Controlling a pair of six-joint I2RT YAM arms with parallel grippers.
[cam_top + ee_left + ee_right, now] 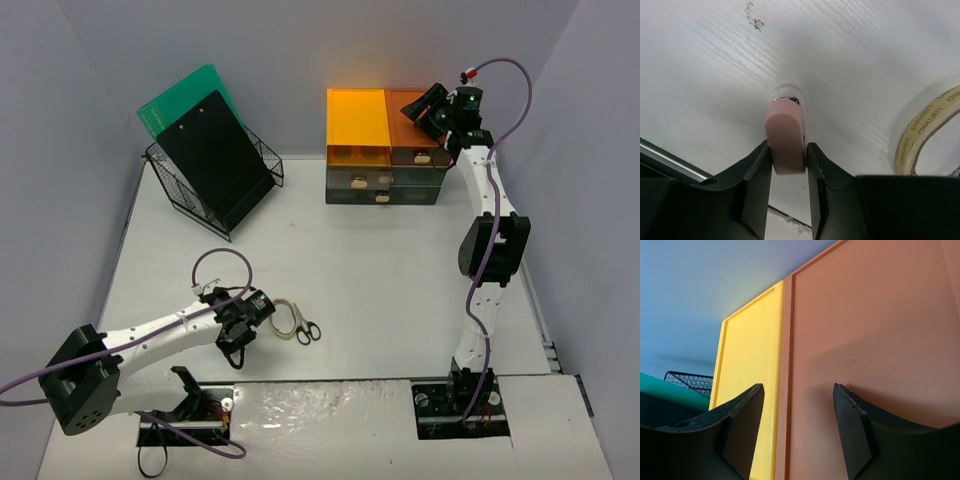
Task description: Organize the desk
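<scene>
Wide shot first: the matte white rectangular tabletop (pixel 380 290) fills the floor of the scene, running from the arm bases at the near edge to the back wall. Far left on it sits the black wire basket (pixel 262 160), tilted back, with a green plastic folder (pixel 185 90) and a black clipboard (pixel 215 155) leaning inside. Over at the far centre is the grey drawer unit (pixel 385 180), one yellow translucent top panel (pixel 358 125) beside an orange translucent top panel (pixel 405 118).

The right arm reaches all the way back there, and the right claw (pixel 797 387) hangs over the orange panel with its fingers spread and nothing between them, so it is released.

Near left now: the left arm lies low across the tabletop, its left claw (pixel 788 146) pointing down at the surface. Just to its right lies a roll of yellowish printed adhesive tape (pixel 284 320), flat, and against that a pair of black-handled scissors (pixel 305 328).

Smallest of all, the wrist view has it: a small pink rounded block (pixel 785 135) with a clear cap, both fingers pressed against its sides, grasped right at the tabletop
</scene>
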